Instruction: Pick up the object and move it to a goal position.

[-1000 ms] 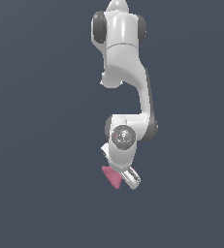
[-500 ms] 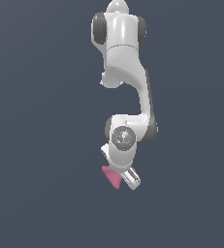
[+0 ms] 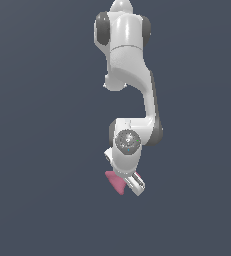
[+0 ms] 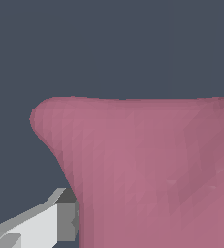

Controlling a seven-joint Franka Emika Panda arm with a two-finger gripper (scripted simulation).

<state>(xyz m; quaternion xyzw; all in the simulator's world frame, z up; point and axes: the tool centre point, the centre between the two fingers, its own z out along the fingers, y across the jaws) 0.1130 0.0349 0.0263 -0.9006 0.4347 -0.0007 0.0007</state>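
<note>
The object [image 3: 115,181] is a small matte pink shape with concave sides. In the exterior view it sticks out to the left from under my white gripper [image 3: 126,186], at the low end of the arm. In the wrist view the pink object [image 4: 147,174] fills most of the picture, very close to the camera. One grey-white finger [image 4: 60,224] presses against its narrow waist. The other finger is hidden behind the object. The gripper looks shut on it.
The white Panda arm [image 3: 129,75] hangs down the middle of the exterior view over a plain dark blue-grey ground [image 3: 37,150]. No other objects, containers or goal marker show.
Almost nothing differs; the arm, gripper and pink object stand in nearly the same place as one second ago.
</note>
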